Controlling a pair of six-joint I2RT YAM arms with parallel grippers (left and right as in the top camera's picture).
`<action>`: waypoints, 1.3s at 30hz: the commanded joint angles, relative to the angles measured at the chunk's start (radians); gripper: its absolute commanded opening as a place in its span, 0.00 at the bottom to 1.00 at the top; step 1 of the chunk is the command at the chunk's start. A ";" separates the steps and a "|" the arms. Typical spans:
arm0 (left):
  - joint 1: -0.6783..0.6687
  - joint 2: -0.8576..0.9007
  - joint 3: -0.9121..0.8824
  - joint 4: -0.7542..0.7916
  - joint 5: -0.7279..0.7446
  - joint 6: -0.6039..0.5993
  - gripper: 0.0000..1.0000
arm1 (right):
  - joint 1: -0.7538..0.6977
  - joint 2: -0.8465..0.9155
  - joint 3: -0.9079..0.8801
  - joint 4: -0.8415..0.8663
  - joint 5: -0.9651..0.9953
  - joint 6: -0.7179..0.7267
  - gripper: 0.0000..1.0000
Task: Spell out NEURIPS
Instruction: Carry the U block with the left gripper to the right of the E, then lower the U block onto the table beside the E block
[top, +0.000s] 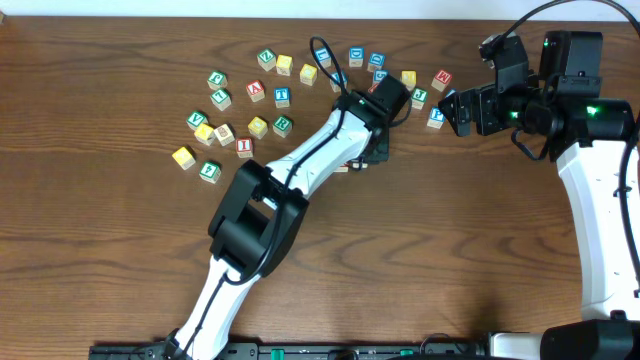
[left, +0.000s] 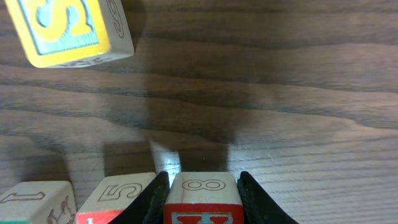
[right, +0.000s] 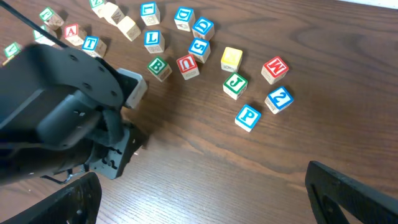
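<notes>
Cube (left: 202, 198) with a red letter, maybe N, is pinched in left claw (left: 203, 180); right claw (right: 211, 194) is wide open.

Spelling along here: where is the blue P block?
In the right wrist view the blue P block lies right of centre, just below the green J block and beside a second blue block.

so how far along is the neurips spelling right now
Looks early. Done: two cubes sit side by side in a row, their letters unreadable. In hand: the left pincer is shut on a red-topped cube lined up next to them. Left: the P cube, U cube and yellow S cube lie loose in the scatter; the right pincer hangs open and empty.
</notes>
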 joint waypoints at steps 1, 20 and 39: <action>0.001 0.021 -0.012 -0.002 -0.002 -0.008 0.30 | -0.002 -0.001 0.021 0.002 -0.017 0.005 0.99; 0.002 0.021 -0.016 -0.003 -0.013 -0.007 0.30 | -0.002 -0.001 0.021 0.002 -0.017 0.005 0.99; 0.002 0.021 -0.016 -0.040 -0.074 -0.003 0.30 | -0.002 -0.001 0.021 0.002 -0.017 0.005 0.99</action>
